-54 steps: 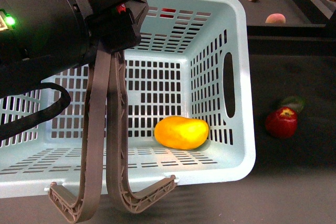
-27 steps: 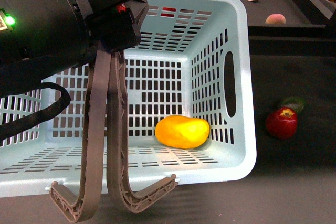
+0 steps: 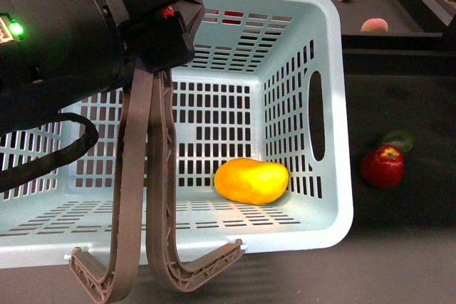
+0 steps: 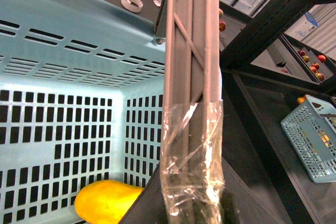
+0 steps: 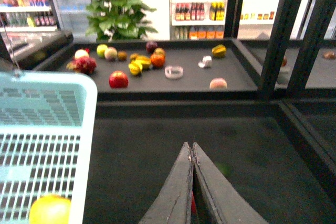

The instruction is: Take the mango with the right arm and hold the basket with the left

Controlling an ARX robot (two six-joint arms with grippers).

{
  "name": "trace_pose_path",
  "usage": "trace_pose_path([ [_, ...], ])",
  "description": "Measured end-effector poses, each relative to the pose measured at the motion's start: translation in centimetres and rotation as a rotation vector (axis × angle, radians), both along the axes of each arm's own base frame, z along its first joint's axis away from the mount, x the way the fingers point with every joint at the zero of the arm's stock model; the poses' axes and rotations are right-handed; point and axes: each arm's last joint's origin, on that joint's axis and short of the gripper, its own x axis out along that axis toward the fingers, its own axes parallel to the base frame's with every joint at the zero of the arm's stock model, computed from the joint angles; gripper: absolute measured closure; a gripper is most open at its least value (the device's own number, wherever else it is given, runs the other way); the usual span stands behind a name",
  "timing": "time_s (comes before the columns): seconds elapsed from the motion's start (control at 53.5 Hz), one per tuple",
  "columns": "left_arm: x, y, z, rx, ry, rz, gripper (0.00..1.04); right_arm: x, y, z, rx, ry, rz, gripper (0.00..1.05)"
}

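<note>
- the mango [image 3: 251, 181], a smooth yellow-orange oval, lies on the floor of the turquoise basket [image 3: 339, 176], close to the basket's right wall. in the front view it sits at about 4 o'clock from the middle of the basket.
- its long axis runs roughly from 9 o'clock to 3 o'clock in the front view, across the way the robot faces.
- the left gripper [image 3: 153, 55] appears clamped on the basket's 2 grey-brown handles [image 3: 135, 176], which hang from it toward 6 o'clock. the left wrist view shows a handle, wrapped in clear tape, running tight against a dark finger.
- from that clamp the mango lies at about 5 o'clock, down inside the basket.
- the right gripper [image 5: 191, 150] shows only in the right wrist view. its 2 fingers are pressed together and hold nothing that can be made out. a speck of red in the seam is too small to tell.
- the relation that matters: the mango is not in line with the closed jaws. it lies off to the robot's left of them, well apart, with the basket's rim and slotted wall between. the fingers point out over the bare dark table [image 5: 157, 145].
- judged from this, the left arm is far nearer the fruit, and the mango already rests in the basket. any further reach by the right arm would have to go over the rim, with the jaws spread across the mango's short side.
- a red apple [image 3: 382, 166] lies at 3 o'clock from the mango, outside the wall and apart from it.
</note>
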Motion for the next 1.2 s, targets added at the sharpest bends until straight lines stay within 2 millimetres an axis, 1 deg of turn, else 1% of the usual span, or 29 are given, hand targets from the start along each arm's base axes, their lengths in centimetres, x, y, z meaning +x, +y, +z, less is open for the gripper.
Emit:
trace_pose_path([
  [0.056,0.01,0.00,0.01,0.000,0.000,0.001,0.98,-0.16,0.00,0.17,0.000,-0.023,0.000,1.03],
  [0.598,0.01,0.00,0.01,0.000,-0.001,0.000,0.98,-0.16,0.00,0.14,-0.002,-0.019,0.000,1.02],
  [0.692,0.01,0.00,0.01,0.001,-0.001,0.000,0.98,-0.16,0.00,0.14,-0.002,-0.019,0.000,0.89],
  [0.748,0.01,0.00,0.01,0.001,-0.001,0.000,0.98,-0.16,0.00,0.14,-0.002,-0.019,0.000,0.78],
  [0.766,0.01,0.00,0.01,0.001,-0.001,0.000,0.98,-0.16,0.00,0.14,-0.002,-0.019,0.000,0.76],
  [0.804,0.01,0.00,0.01,0.001,-0.001,0.000,0.98,-0.16,0.00,0.14,-0.002,-0.019,0.000,0.69],
  [0.879,0.01,0.00,0.01,0.001,-0.001,0.000,0.98,-0.16,0.00,0.14,-0.002,-0.019,0.000,0.58],
  [0.935,0.01,0.00,0.01,0.001,-0.001,0.000,0.98,-0.16,0.00,0.14,-0.002,-0.019,0.000,0.48],
  [0.953,0.01,0.00,0.01,0.001,-0.001,0.000,0.98,-0.16,0.00,0.14,-0.002,-0.019,0.000,0.46],
  [1.103,0.01,0.00,0.01,0.001,-0.001,0.000,0.98,-0.16,0.00,0.14,-0.002,-0.019,0.000,0.14],
  [1.121,0.01,0.00,0.00,0.006,-0.002,-0.004,0.98,-0.16,0.00,0.14,-0.002,-0.019,0.000,0.09],
  [1.14,0.05,0.00,-0.03,0.031,-0.006,-0.018,0.98,-0.16,0.00,0.14,-0.001,-0.019,0.000,0.06],
  [1.159,0.13,-0.01,-0.05,0.055,-0.007,-0.027,0.98,-0.16,0.00,0.14,-0.001,-0.019,0.000,0.06],
  [1.196,0.32,0.01,-0.05,0.108,-0.024,-0.034,0.98,-0.16,0.00,0.14,-0.001,-0.019,0.000,0.07],
])
